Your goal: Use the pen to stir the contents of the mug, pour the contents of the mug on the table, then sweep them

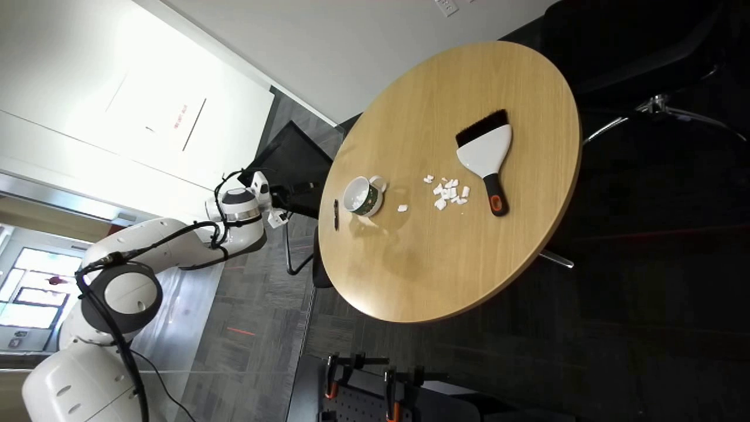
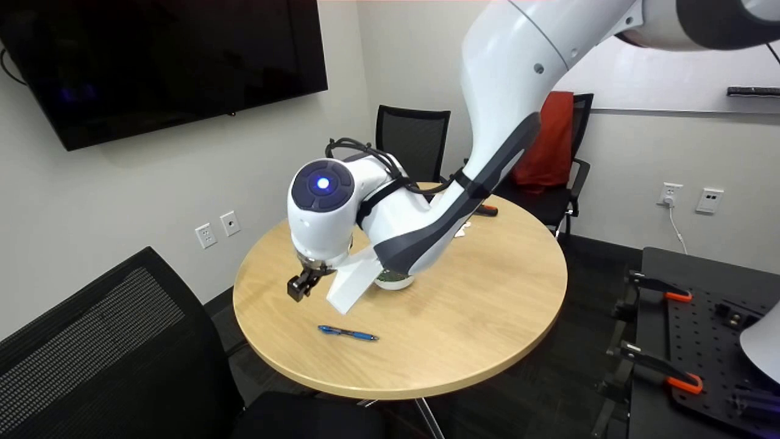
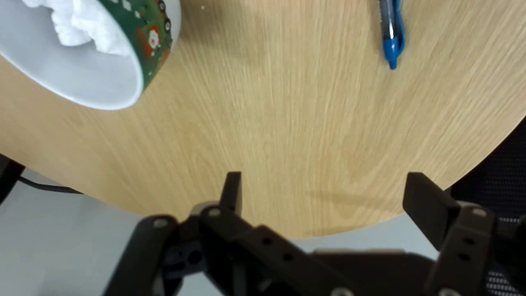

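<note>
Hanging clear of the mug [image 1: 365, 198] and the pen [image 2: 348, 333], the claw [image 3: 324, 191] has its fingers [image 3: 429, 207] spread wide apart, with the table [image 3: 287, 135] visible between them; in an exterior view it almost merges with the dark chair [image 1: 290, 152] behind. The mug stands upright on the table, holding white bits [image 3: 78, 28], though the wrist view crops it at a corner and the arm [image 2: 506, 122] hides all but its lower part in an exterior view. Loose bits [image 1: 450, 192] lie scattered between the mug and the brush [image 1: 486, 153]; past the arm, only a few of them and the end of the brush's handle show. The pen, one end cut off by the top of the wrist view, rests near the mug, close to the table's edge. Broad bare stretches of wood flank the scatter on both sides, out to the curved edge.
</note>
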Tool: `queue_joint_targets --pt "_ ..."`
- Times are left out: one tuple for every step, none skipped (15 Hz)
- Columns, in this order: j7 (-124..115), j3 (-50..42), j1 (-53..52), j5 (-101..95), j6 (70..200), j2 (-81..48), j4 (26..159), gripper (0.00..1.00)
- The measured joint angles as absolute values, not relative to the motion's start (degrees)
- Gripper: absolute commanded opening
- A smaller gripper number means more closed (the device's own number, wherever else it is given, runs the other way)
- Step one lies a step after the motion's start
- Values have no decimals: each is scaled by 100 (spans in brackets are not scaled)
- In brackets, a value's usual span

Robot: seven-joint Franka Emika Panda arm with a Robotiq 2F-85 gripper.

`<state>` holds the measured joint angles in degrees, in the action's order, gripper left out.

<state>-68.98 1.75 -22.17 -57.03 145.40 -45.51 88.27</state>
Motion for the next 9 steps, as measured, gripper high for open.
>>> queue_joint_targets --pt "-7057 116 -2183 -5696 14588 -4379 9008 100" --pt "-7219 68 -2136 -5687 14617 -4206 9202 100" --pt "-7365 22 -2088 -5684 14640 -4043 9397 100" --pt "-7476 -10 -2026 -5680 14653 -3886 9599 100" --pt "-7571 -22 -1946 -5663 14688 -3733 9810 100" --pt "-7614 -25 -1851 -5621 14775 -3583 10034 100" --pt "-7643 -26 -1751 -5548 14879 -3439 10260 100" --pt "-7667 -27 -1644 -5454 15000 -3299 10486 100" --pt "-7673 -28 -1538 -5336 15119 -3172 10700 100"
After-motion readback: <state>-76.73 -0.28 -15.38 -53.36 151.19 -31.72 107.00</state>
